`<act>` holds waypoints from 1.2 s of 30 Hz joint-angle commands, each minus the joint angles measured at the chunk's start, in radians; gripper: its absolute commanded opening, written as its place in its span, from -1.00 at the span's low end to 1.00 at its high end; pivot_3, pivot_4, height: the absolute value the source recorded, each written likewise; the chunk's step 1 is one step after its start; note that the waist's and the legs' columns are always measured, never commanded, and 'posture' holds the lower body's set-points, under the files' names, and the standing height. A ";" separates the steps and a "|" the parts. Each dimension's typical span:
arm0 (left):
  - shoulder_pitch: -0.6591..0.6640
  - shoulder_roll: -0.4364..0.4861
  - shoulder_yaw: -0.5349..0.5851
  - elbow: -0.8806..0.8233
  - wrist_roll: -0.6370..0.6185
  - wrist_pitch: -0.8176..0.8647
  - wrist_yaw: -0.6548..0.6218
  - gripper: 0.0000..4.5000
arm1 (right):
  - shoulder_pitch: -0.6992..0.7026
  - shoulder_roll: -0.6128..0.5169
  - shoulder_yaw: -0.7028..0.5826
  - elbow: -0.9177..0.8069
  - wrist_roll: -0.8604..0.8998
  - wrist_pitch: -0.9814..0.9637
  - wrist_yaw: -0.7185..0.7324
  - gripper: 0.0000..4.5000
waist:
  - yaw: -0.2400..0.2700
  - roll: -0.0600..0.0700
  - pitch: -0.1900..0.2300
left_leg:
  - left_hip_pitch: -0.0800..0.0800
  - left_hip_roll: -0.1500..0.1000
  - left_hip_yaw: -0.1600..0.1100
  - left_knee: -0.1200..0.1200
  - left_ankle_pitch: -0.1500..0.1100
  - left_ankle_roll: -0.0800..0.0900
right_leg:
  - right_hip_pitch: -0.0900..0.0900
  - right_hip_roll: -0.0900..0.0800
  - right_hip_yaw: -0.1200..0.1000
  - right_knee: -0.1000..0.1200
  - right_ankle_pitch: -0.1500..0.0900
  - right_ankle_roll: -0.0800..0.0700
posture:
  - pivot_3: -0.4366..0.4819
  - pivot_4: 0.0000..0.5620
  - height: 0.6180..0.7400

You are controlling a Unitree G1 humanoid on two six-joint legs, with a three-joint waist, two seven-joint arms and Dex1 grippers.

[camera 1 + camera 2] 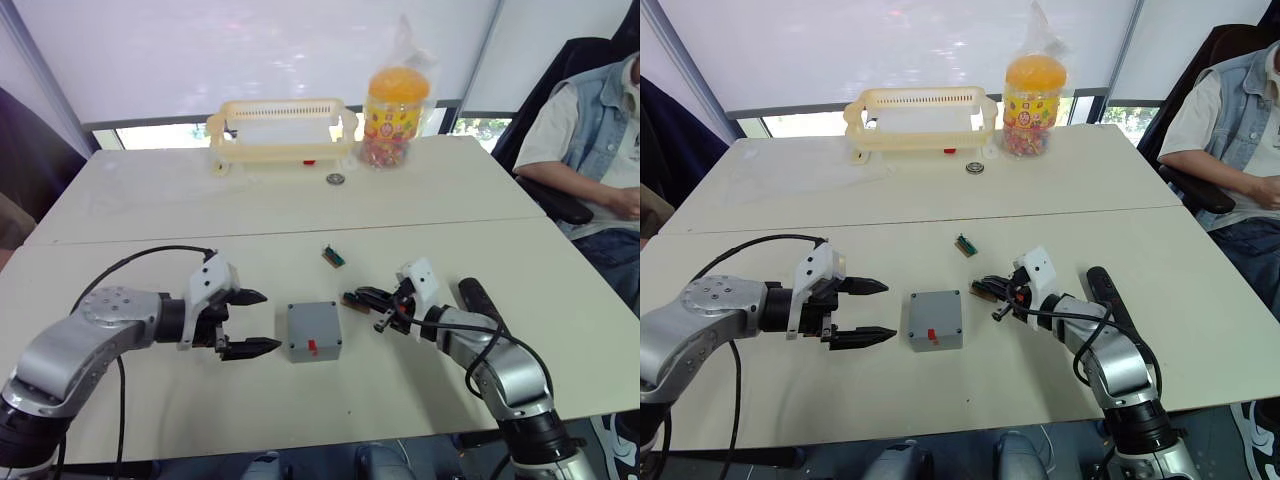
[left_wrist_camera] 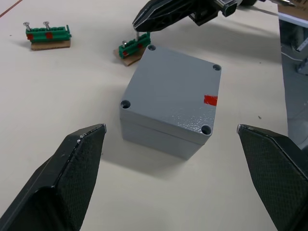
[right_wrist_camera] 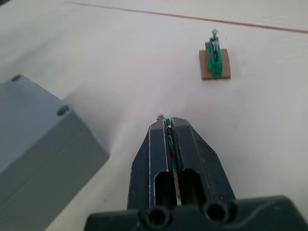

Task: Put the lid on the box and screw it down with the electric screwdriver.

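1. Box [image 1: 314, 331] is sitting near the middle of the tabletop [image 1: 180, 215], between the two grippers, touching neither.
2. Lid [image 2: 173, 89] is lying on top of the box with a screw hole at each corner; a red mark [image 2: 210, 99] is showing on it.
3. Left gripper [image 1: 247, 322] is hovering just beside the box on the robot's left, its jaws standing wide apart and holding nothing.
4. Right gripper [image 1: 352, 297] is hanging close to the box's far right corner, its jaws pressed together above a small green block [image 3: 169, 136].
5. A second green block [image 1: 334, 256] is resting farther back on the tabletop.
6. A cream basket [image 1: 283, 133], a candy jar [image 1: 395, 105] and a coin-like disc [image 1: 335, 179] are standing at the far edge.
7. A person [image 1: 590, 130] is sitting at the right.
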 commanded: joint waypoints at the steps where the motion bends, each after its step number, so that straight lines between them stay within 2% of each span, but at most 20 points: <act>1: -0.002 -0.002 0.004 -0.012 0.003 -0.013 0.001 1.00 | -0.006 0.001 -0.021 -0.045 0.020 -0.003 -0.003 -0.98 | 0.000 0.000 0.000 | 0.000 0.000 0.000 0.000 0.000 0.000 | 0.000 0.000 0.000 0.000 0.000 0.000 | -0.05 -0.47 1.00; 9: -0.001 -0.003 0.002 -0.010 0.005 -0.013 0.000 1.00 | -0.011 -0.013 -0.039 -0.078 0.037 0.012 -0.007 -0.98 | 0.000 0.000 0.000 | 0.000 0.000 0.000 0.000 0.000 0.000 | 0.000 0.000 0.000 0.000 0.000 0.000 | -0.05 -0.47 1.00; 18: -0.001 0.012 0.011 -0.008 -0.001 -0.014 -0.022 1.00 | -0.064 -0.054 -0.110 -0.261 0.147 0.150 -0.021 -0.98 | 0.000 0.000 0.000 | 0.000 0.000 0.000 0.000 0.000 0.000 | 0.000 0.000 0.000 0.000 0.000 0.000 | -0.05 -0.47 1.00; 25: -0.006 0.032 0.022 0.003 -0.002 -0.013 -0.050 1.00 | -0.067 -0.025 -0.035 -0.321 0.192 0.205 -0.029 -0.98 | 0.000 0.000 0.000 | 0.000 0.001 0.000 0.000 0.000 0.000 | 0.000 0.000 0.000 0.000 0.000 0.000 | -0.05 -0.47 1.00; 36: 0.002 0.070 0.049 -0.008 -0.016 -0.002 -0.065 1.00 | -0.049 -0.035 0.051 -0.248 0.152 0.150 -0.005 -0.98 | 0.000 0.000 0.000 | 0.000 0.001 0.000 0.000 0.000 0.000 | 0.000 0.000 0.000 0.000 0.000 0.000 | -0.05 -0.47 1.00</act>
